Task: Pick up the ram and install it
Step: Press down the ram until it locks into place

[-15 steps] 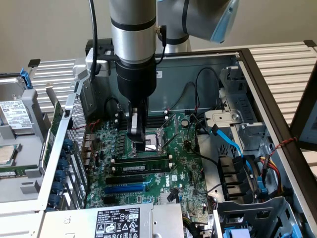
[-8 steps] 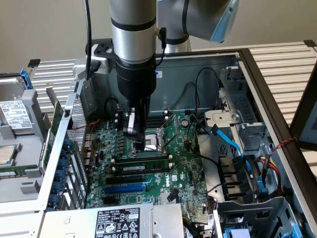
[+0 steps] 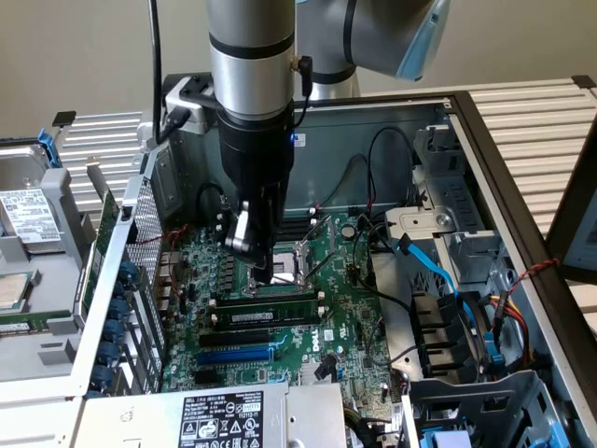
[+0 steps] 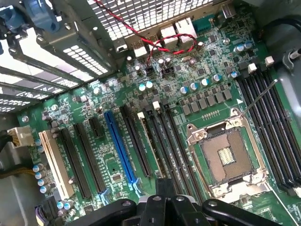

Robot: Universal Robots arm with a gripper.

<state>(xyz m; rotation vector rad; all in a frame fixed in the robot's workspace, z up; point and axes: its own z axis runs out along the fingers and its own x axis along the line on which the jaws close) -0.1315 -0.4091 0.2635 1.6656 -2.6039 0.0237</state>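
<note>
The ram (image 3: 270, 306), a long green stick with black chips and a small white label, stands upright in a black memory slot on the motherboard (image 3: 345, 317). It is just in front of the CPU socket (image 3: 297, 261). My gripper (image 3: 264, 274) hangs straight down over the stick's top edge, a little toward the exterior view's left of its middle, with its fingers shut together and nothing between them. Whether the tip touches the stick I cannot tell. In the wrist view the shut black gripper (image 4: 164, 200) sits above the row of memory slots (image 4: 162, 141) beside the open socket (image 4: 230, 157).
An empty black slot (image 3: 244, 336) and a long blue expansion slot (image 3: 233, 356) lie in front of the ram. Black and blue cables (image 3: 434, 266) and a drive cage (image 3: 457, 327) crowd the exterior view's right. The case's rear wall (image 3: 121, 252) rises at its left, and a labelled power supply (image 3: 219, 418) sits in front.
</note>
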